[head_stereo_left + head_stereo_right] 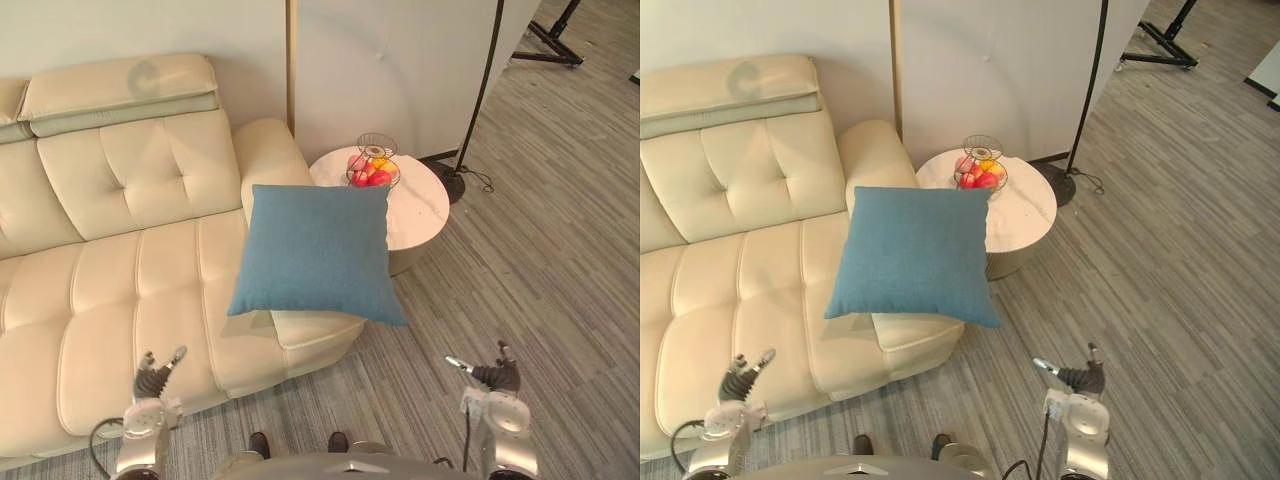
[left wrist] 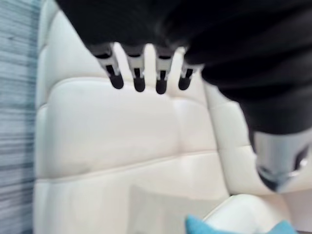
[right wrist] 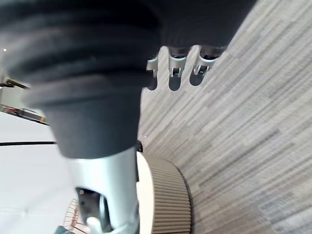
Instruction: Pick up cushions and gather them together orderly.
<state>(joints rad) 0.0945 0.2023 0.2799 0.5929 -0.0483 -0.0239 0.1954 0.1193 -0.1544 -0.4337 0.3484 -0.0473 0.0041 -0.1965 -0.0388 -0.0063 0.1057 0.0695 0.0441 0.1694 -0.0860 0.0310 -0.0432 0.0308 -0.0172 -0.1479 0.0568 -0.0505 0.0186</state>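
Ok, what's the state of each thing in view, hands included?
blue cushion, loose on the sofa's end, one corner overhanging the seat edge.
left hand, open, empty, by the sofa's front.
right hand, open, empty, above the floor.
fruit basket, upright on the round table, holding fruit.

Head stereo pair: high, facing down and forward over sofa, cushion, side table, floor; near-identical scene. Left wrist view: very close, along left hand to sofa seat, cushion corner. Right wrist view: very close, past right hand to floor, side table's ribbed wall.
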